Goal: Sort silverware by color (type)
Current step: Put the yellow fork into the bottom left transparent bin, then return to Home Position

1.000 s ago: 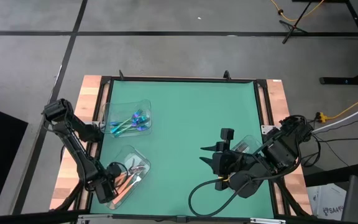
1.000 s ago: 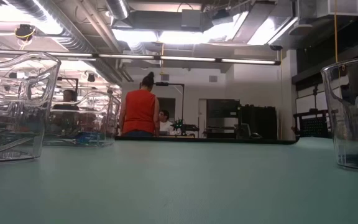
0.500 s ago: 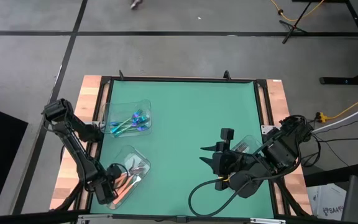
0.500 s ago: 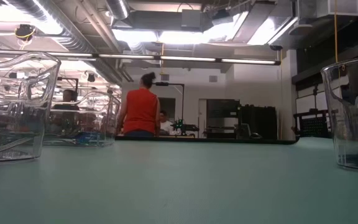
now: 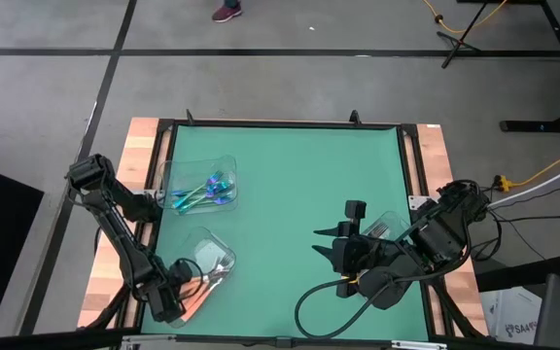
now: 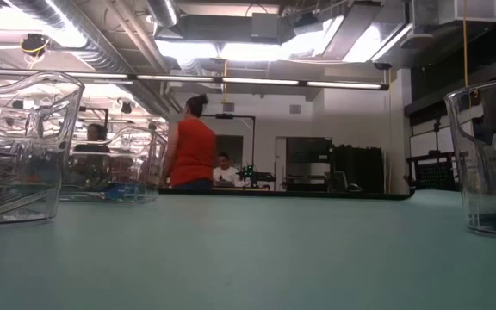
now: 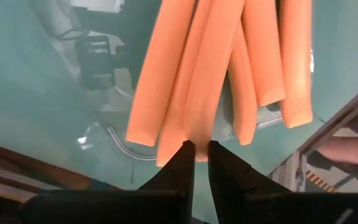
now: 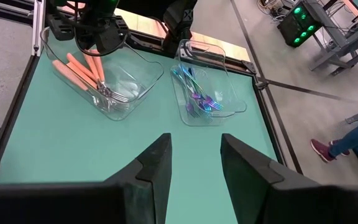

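Since a second ago: left gripper fingers narrowed onto one slim orange-handled fork in near clear plastic tray | nearly closed, pinching handle end | lift straight, avoid dragging neighbours | right gripper open above tabletop

Left claw low at near-left corner, fingers nearly together; right claw parted, idle.
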Action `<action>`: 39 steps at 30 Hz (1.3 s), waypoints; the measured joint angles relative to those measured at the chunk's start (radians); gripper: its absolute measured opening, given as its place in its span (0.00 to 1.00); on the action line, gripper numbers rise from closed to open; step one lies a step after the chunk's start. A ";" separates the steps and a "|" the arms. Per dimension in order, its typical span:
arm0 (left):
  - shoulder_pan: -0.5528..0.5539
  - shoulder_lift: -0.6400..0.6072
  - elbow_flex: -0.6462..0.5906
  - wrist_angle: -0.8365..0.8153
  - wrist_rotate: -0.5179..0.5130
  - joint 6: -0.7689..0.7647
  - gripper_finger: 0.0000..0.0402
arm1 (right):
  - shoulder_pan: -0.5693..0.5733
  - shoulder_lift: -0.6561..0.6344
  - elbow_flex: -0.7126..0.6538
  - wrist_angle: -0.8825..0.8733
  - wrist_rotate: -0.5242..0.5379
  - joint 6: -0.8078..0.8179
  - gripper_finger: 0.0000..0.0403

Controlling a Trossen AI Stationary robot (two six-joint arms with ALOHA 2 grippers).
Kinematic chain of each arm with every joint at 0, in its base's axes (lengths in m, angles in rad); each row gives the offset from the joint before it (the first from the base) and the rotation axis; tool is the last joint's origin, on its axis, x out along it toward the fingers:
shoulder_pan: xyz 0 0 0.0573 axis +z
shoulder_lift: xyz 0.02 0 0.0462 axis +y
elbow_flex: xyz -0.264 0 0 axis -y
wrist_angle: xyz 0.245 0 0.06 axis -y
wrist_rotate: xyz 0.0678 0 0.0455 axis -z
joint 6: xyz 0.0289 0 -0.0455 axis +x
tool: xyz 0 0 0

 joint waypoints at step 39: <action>0.261 -0.268 0.000 0.310 -0.539 0.729 0.08 | 0.000 0.000 0.000 0.002 -0.121 0.000 0.32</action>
